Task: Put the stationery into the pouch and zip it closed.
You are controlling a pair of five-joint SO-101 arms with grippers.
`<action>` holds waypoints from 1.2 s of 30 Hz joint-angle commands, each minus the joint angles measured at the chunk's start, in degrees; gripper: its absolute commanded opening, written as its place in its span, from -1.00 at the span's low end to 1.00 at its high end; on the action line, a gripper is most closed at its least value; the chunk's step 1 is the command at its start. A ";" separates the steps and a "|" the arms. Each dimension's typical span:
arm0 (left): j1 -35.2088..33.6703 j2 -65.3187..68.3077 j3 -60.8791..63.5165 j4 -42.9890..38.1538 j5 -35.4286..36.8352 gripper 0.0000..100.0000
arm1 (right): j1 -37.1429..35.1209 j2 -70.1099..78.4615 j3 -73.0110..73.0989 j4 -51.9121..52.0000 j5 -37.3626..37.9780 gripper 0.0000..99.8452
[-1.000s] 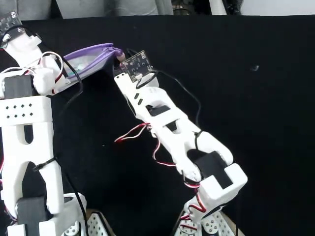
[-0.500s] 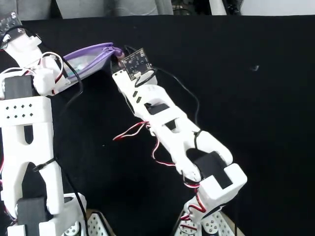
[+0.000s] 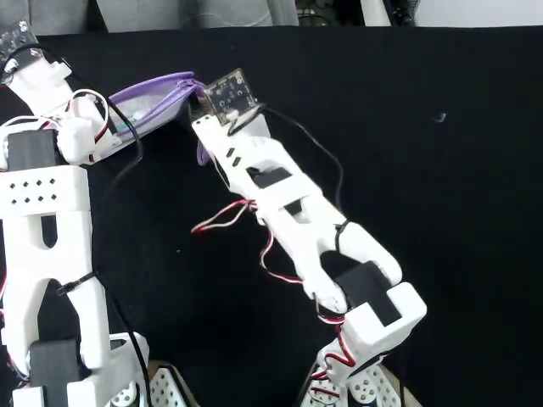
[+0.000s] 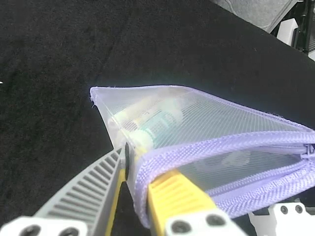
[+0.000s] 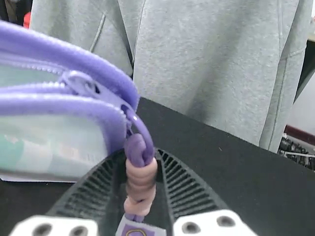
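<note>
The pouch is translucent with purple zip trim and is held up above the black table at the far left. In the left wrist view the pouch holds stationery, pale green and white sticks lying at its closed end. My left gripper is shut on the pouch's edge near that end, one yellow finger and one grey. My right gripper is shut on the zipper pull, a purple and pink cord hanging from the slider at the pouch's other end. In the high view the right gripper meets the pouch's right tip.
The black table stretches away to the right of both arms. Loose red and white wires hang from the right arm's middle. The left arm's white body fills the near left.
The right gripper has moved a little farther back and to the left with the zipper pull. The left arm and the pouch's held end have stayed put.
</note>
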 commanded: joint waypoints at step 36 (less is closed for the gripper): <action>-10.51 -17.76 -9.45 -0.62 0.88 -0.39 | 4.84 -15.78 -61.14 81.14 0.26 -0.98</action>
